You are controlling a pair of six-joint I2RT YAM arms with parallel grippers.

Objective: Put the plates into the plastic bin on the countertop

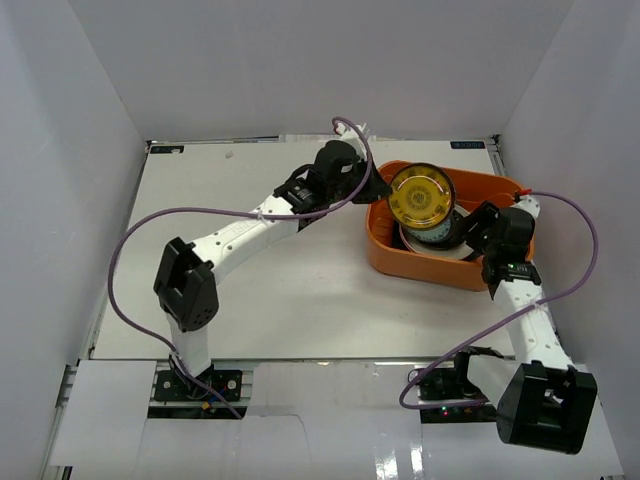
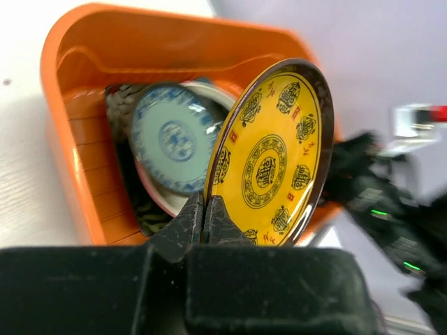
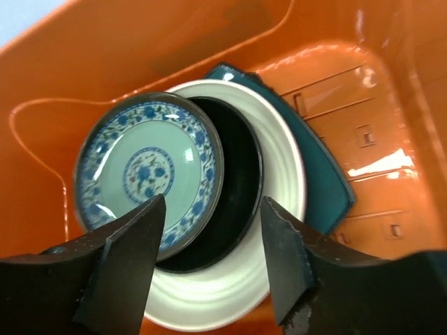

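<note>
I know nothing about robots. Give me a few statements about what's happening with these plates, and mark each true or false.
1. The left tool is pinching the yellow plate by its rim. True.
2. The bin is blue. False: it is orange.
3. The right tool is shut on a plate. False: its jaws stand open over the bin and hold nothing.
4. A blue-patterned plate lies on top of a black plate inside the bin. True.
</note>
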